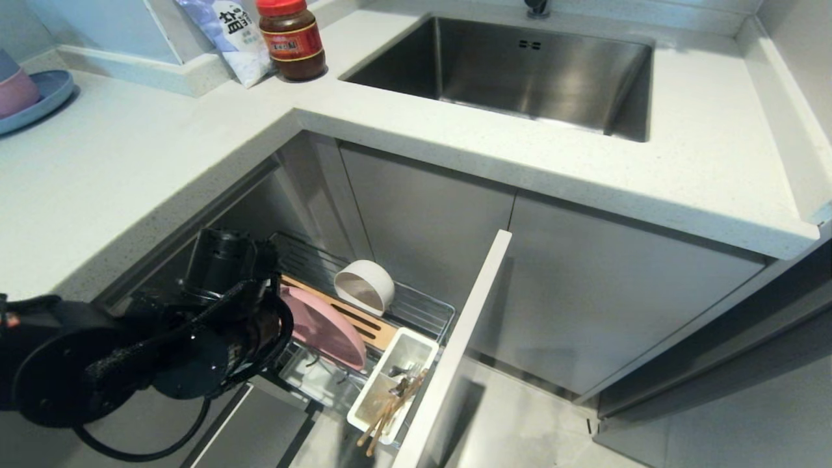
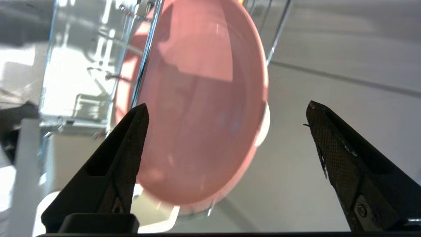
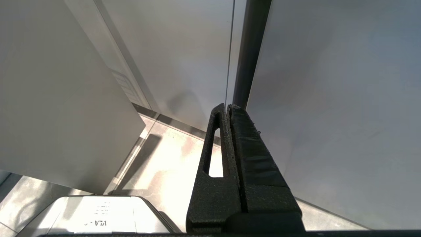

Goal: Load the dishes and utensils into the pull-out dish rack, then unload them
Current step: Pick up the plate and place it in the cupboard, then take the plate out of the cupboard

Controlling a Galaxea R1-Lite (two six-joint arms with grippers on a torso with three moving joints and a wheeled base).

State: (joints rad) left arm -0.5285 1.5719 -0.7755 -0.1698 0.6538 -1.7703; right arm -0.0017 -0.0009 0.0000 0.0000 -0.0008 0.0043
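The pull-out dish rack (image 1: 426, 311) stands drawn out under the counter, its pale-grey front panel (image 1: 458, 344) on the right. The pink plate (image 1: 328, 331) stands on edge by the wooden strip (image 1: 374, 331). The cream-white bowl (image 1: 364, 286) lies on its side behind it. Chopsticks (image 1: 389, 413), with a metal fork and spoon (image 1: 400, 385), sit in the white cutlery tray (image 1: 413, 351). My left arm (image 1: 214, 312) reaches in beside the plate. My left gripper (image 2: 227, 104) is open wide around the pink plate (image 2: 204, 98), gripping nothing. My right gripper (image 3: 227, 106) is shut and empty, out by the cabinet fronts.
Above the rack runs the pale countertop (image 1: 162, 169) with the steel sink (image 1: 539, 65). A red-lidded jar (image 1: 292, 39) and a bag (image 1: 227, 32) stand at the back. A blue plate with stacked bowls (image 1: 29, 97) sits far left. Closed cabinet doors (image 1: 585, 305) lie right of the rack.
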